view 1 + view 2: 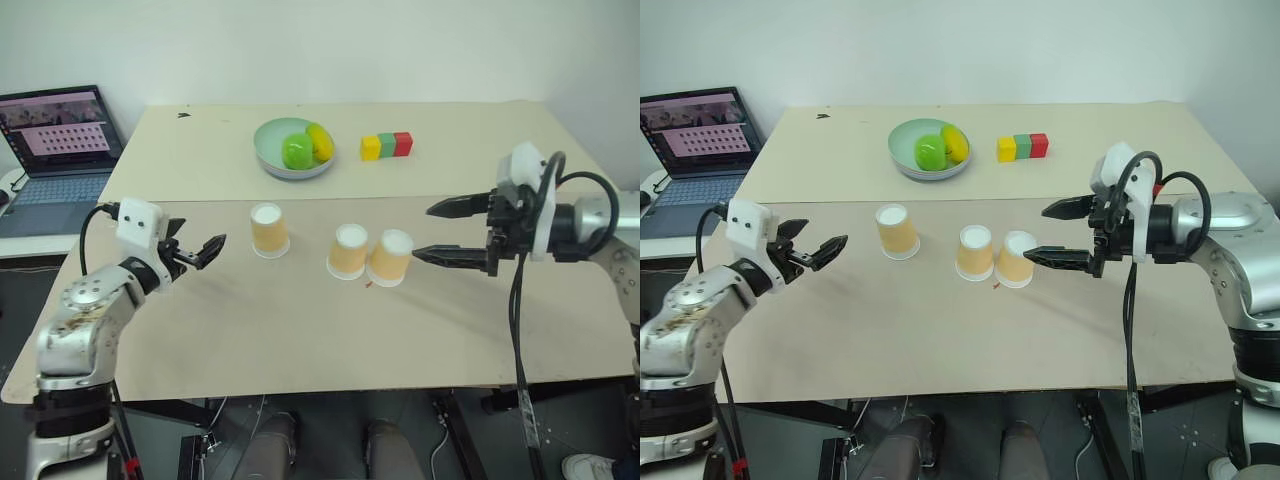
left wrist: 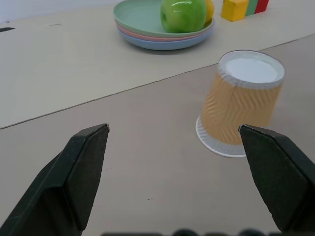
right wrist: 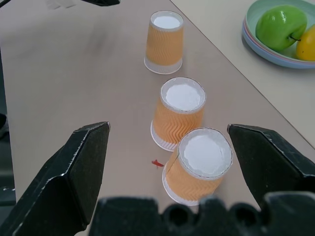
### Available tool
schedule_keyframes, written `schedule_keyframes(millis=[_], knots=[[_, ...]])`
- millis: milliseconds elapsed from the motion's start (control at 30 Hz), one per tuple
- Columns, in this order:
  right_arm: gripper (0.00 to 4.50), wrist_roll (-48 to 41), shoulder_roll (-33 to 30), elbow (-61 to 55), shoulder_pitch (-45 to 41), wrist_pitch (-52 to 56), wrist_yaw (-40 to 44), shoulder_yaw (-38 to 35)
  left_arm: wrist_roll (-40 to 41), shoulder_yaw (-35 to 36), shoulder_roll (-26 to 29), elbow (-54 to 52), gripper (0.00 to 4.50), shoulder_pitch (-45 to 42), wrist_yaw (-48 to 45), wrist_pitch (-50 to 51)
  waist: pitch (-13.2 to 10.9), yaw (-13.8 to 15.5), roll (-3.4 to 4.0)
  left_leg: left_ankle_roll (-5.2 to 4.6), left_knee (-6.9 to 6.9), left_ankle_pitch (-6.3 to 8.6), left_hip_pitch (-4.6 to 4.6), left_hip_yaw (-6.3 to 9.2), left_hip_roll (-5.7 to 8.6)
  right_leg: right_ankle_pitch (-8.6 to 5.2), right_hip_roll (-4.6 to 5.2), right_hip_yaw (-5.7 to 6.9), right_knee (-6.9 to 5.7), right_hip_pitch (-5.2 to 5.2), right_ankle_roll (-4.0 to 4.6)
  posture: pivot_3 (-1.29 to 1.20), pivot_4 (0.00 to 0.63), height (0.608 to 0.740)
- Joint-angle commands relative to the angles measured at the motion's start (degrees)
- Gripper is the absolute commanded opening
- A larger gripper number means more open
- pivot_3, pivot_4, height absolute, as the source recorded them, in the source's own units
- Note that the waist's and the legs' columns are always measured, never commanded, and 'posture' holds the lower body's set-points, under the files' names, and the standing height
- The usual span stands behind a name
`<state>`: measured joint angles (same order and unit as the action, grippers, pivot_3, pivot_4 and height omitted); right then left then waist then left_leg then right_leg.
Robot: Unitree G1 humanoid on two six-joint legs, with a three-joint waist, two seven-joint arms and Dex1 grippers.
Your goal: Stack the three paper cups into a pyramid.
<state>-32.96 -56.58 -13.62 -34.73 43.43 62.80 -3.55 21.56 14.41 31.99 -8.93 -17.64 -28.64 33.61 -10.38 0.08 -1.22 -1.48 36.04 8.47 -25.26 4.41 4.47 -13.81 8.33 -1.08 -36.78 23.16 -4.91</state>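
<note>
Three paper cups stand upside down in a row on the tan table: the left cup [image 1: 269,230] apart from the others, the middle cup [image 1: 348,251] and the right cup [image 1: 390,258] close together, seemingly touching. My left gripper [image 1: 200,252] hovers open to the left of the left cup [image 2: 241,105], pointing at it, nothing between its fingers. Open too, my right gripper [image 1: 423,232] sits just right of the right cup [image 3: 199,164], with the middle cup [image 3: 179,113] and the left cup [image 3: 165,42] lined up beyond.
Stacked plates [image 1: 270,160] holding a green apple [image 1: 296,152] and a yellow fruit [image 1: 320,141] sit behind the cups. A row of yellow, green and red cubes [image 1: 386,146] lies beside them. A laptop [image 1: 55,150] stands off the table's left side.
</note>
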Motion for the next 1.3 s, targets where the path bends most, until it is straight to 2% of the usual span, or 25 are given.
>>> schedule_keyframes(millis=[33,233,667,1033,1300], knots=[[4.47,-1.1,-2.0,-3.1,0.9,1.9,-1.9,-4.4,-1.0,-2.3,-2.0,1.8,4.5,-1.5,-0.8,-4.7,0.0,0.3,0.0,0.0,0.0,0.0,-0.01,-0.01,0.0,0.0,0.0,0.0,0.0,0.0,0.0,0.0,0.15,0.74],[4.47,-3.1,-3.4,-5.9,3.3,4.7,-3.9,-8.1,-1.2,-5.1,-3.4,3.5,4.5,-1.2,-3.6,-7.4,0.0,0.6,0.0,-0.01,-0.02,0.0,-0.04,-0.01,0.0,0.0,0.01,0.0,0.01,0.03,0.0,0.0,0.15,0.74],[4.47,-6.2,-4.1,-11.2,6.5,8.1,-8.9,-12.7,-5.6,-12.2,-7.8,17.1,4.5,-13.1,-5.9,-13.5,0.0,0.5,-0.03,-0.07,0.06,-0.01,-0.07,0.0,0.03,0.02,0.01,0.06,0.05,-0.05,-0.03,0.0,0.15,0.74],[4.47,-8.6,-4.7,-15.4,10.6,10.5,-12.5,-17.5,-7.6,-14.1,-10.5,23.4,4.5,-19.6,-6.6,-16.3,0.0,0.6,-0.04,-0.08,0.1,-0.01,-0.08,0.01,0.02,0.03,0.01,0.08,0.03,-0.07,-0.06,0.0,0.15,0.74],[4.47,-9.5,-4.4,-16.0,11.4,10.1,-14.5,-17.7,-8.6,-14.3,-11.6,25.7,4.5,-21.8,-7.0,-17.6,0.0,0.4,-0.04,-0.09,0.11,-0.01,-0.09,0.01,0.02,0.04,0.0,0.08,0.02,-0.06,-0.07,0.0,0.15,0.74]])
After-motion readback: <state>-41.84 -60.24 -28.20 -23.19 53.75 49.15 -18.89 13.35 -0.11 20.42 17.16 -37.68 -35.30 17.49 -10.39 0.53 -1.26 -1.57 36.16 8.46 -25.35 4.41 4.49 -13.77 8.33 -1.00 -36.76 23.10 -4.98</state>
